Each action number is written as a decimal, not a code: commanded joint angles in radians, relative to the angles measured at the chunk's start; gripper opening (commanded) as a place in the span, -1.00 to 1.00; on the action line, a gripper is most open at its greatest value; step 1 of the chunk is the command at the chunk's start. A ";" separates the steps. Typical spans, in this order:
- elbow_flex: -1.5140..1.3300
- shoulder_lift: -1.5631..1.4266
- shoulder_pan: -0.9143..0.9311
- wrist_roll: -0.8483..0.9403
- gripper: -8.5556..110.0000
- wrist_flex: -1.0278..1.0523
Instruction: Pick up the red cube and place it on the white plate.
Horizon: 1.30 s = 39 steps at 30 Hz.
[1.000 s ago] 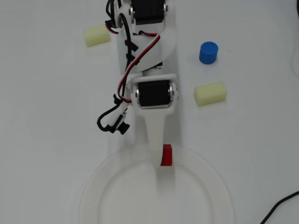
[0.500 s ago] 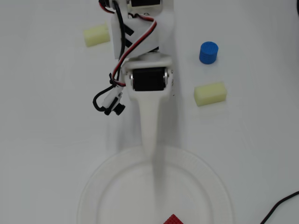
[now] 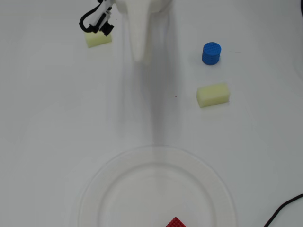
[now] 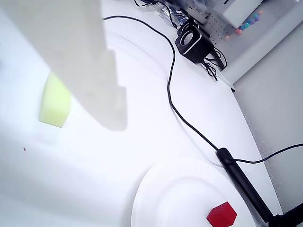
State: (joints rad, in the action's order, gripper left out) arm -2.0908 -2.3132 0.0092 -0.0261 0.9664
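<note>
Overhead view: end effector (image 3: pixel 140 56) now withdrawn, apparently empty.

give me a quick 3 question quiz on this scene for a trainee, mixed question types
1. True or false: the red cube lies on the plate.
2. Multiple choice: in the overhead view, what sits nearest the blue cylinder? A) a yellow block B) the red cube C) the black cable
3. Fill in: the gripper holds ____.

Key:
1. True; in both views it rests inside the plate, near the middle.
2. A; the block lies just below the cylinder in the overhead view.
3. Nothing; it is at the top of the overhead view, well clear of the plate, with no object at its tip.
</note>
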 commanded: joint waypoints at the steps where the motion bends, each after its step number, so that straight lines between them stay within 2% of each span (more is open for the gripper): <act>1: -0.132 -0.249 0.000 0.015 -0.12 0.028; 7: -0.422 -0.540 0.032 0.032 -0.16 0.034; 12: -0.604 -0.618 0.058 0.002 -0.18 0.028; 21: -0.908 -0.827 -0.014 -0.023 -0.34 -0.020; 26: -1.074 -1.094 -0.044 -0.003 -0.46 0.075; 30: -1.106 -1.134 -0.052 -0.032 -0.54 0.118; 35: -1.124 -1.134 -0.058 -0.048 -0.86 0.140; 39: -1.160 -1.134 -0.058 -0.035 -0.86 0.149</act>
State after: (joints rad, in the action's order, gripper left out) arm -3.2275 -3.4392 -0.0491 -0.0690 1.1121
